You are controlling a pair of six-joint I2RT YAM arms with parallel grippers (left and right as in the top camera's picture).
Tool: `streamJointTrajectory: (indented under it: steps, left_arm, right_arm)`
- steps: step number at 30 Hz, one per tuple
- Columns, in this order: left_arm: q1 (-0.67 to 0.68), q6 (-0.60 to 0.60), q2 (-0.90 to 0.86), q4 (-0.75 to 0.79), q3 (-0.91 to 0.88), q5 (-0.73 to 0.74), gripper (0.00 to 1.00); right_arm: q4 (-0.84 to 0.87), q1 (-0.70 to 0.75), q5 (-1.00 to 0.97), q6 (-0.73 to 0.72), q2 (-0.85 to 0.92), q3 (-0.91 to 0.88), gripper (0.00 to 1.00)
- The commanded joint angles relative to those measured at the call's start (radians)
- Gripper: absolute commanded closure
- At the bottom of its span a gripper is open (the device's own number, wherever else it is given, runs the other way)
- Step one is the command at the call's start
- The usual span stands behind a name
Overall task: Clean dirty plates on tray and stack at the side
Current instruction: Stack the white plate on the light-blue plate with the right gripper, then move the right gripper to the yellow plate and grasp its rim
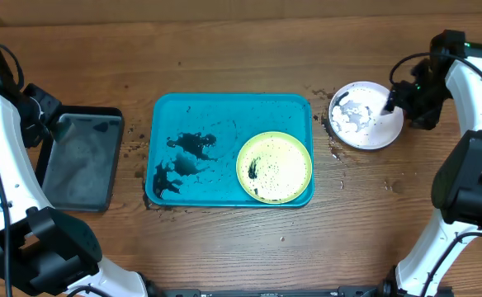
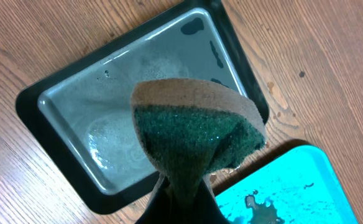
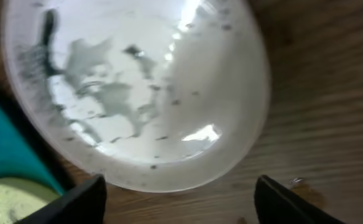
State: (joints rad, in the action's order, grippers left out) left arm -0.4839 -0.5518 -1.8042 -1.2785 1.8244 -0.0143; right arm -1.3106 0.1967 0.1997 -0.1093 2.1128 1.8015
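The turquoise tray (image 1: 233, 106) lies mid-table. The yellow-green plate (image 1: 274, 167) sits in its right half, with dark smears. More dark smears cover the tray's left half; I cannot make out the light blue plate there. The white plate (image 1: 363, 117), smeared grey, rests on the table right of the tray and fills the right wrist view (image 3: 138, 93). My right gripper (image 1: 394, 101) is open and empty at its right edge, fingers apart (image 3: 181, 199). My left gripper (image 1: 49, 124) is shut on a green sponge (image 2: 194, 137) above the black tray (image 2: 63, 93).
The black tray (image 1: 80, 157) with a wet grey inside lies left of the turquoise tray, whose corner shows in the left wrist view (image 2: 293, 186). Dark specks dot the wood around the white plate and the turquoise tray's left edge.
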Motion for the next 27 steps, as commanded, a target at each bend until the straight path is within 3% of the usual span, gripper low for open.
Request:
streamJointTrajectory:
  steps: [1,10,16,18,19,27]
  left_arm:
    - [0.013,-0.005,-0.008,0.005,-0.010,0.008,0.96]
    - [0.051,0.006,-0.008,0.006,-0.010,0.008,0.96]
    - [0.069,0.025,-0.008,0.008,-0.010,0.007,0.96]
    - [0.073,0.025,-0.008,0.011,-0.010,0.007,0.96]
    - [0.074,0.025,-0.008,0.012,-0.010,0.008,0.96]
    - [0.074,0.036,-0.008,0.011,-0.010,0.007,0.96]
  right_arm:
    - [0.004,-0.068,0.136,0.008,-0.105,0.065,0.01]
    - [-0.008,-0.347,0.168,0.092,-0.155,0.048,0.01]
    - [-0.010,-0.478,0.060,0.080,-0.154,-0.064,0.14]
    - [0.027,-0.522,0.047,0.080,-0.154,-0.132,0.30]
    - [0.047,-0.532,0.047,0.080,-0.154,-0.156,0.32]
    - [0.135,-0.549,0.037,-0.001,-0.154,-0.313,0.37]
